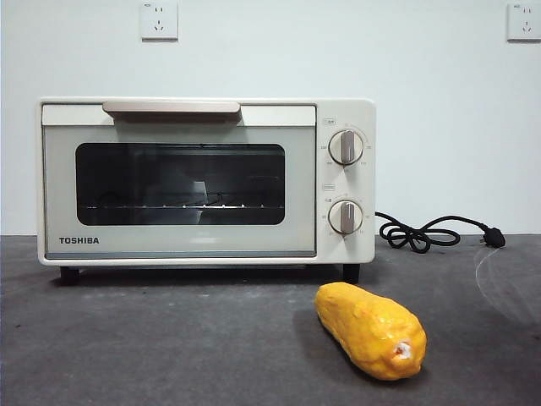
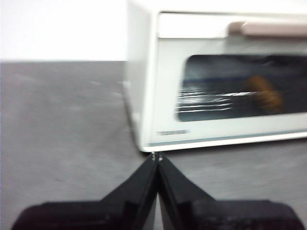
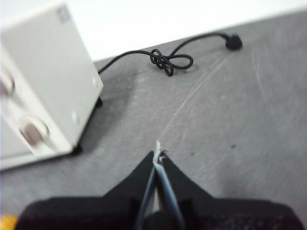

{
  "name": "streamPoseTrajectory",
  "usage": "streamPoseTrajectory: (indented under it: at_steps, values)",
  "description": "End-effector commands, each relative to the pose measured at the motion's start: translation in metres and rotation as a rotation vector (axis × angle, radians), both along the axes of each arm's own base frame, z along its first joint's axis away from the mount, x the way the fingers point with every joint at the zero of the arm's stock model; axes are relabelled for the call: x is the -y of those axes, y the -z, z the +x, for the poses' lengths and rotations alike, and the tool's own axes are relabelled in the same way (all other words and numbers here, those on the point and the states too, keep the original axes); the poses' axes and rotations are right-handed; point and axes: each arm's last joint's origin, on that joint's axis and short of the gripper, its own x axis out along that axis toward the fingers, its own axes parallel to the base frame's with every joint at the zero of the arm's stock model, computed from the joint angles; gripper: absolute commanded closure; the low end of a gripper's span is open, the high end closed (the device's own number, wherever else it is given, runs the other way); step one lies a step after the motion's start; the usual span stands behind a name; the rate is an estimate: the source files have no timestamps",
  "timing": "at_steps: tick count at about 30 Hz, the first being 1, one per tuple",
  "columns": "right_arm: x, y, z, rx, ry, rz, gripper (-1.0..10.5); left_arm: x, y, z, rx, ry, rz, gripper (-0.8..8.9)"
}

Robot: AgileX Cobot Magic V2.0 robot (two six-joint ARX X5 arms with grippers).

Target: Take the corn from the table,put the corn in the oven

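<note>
Lying on the table [image 1: 169, 338] before the closed oven [image 1: 207, 180], the corn [image 1: 370, 328] needs a grasp across its thick middle, so the left gripper [image 2: 157, 157] and right gripper [image 3: 158, 154], both pressed together and empty, must open first.

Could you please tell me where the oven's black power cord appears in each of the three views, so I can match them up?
Front view: the power cord lies coiled on the table, right of the oven, plug farthest out.
Left wrist view: not in it; only the oven's door side shows.
Right wrist view: the cord trails from behind the oven, knotted mid-length.
Shared landmark: the cream-white oven, seen in all three.
</note>
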Motion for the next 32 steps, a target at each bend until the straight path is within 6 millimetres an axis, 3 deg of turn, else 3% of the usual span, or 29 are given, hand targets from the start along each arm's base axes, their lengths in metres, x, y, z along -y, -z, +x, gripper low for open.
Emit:
streamPoseTrajectory:
  at_steps: [1,6,13,25,32]
  values:
    - [0.000,0.002,0.000,-0.031,0.038,0.236,9.5,0.001,0.002,0.000,-0.054,-0.004,-0.247,8.16]
    - [0.000,0.002,0.000,-0.031,0.036,0.238,9.5,0.004,0.002,-0.001,-0.099,0.106,-0.364,8.17]
    - [-0.009,-0.006,-0.003,-0.053,-0.261,0.311,9.5,0.011,-0.012,-0.006,-0.144,0.379,-0.428,8.19]
    - [-0.013,-0.086,-0.018,0.103,-0.431,0.272,9.6,0.013,-0.094,-0.008,-0.253,0.418,-0.364,8.19]
    - [-0.017,-0.120,-0.012,0.019,-0.610,0.298,9.6,0.017,-0.127,0.007,-0.384,0.458,-0.256,8.19]
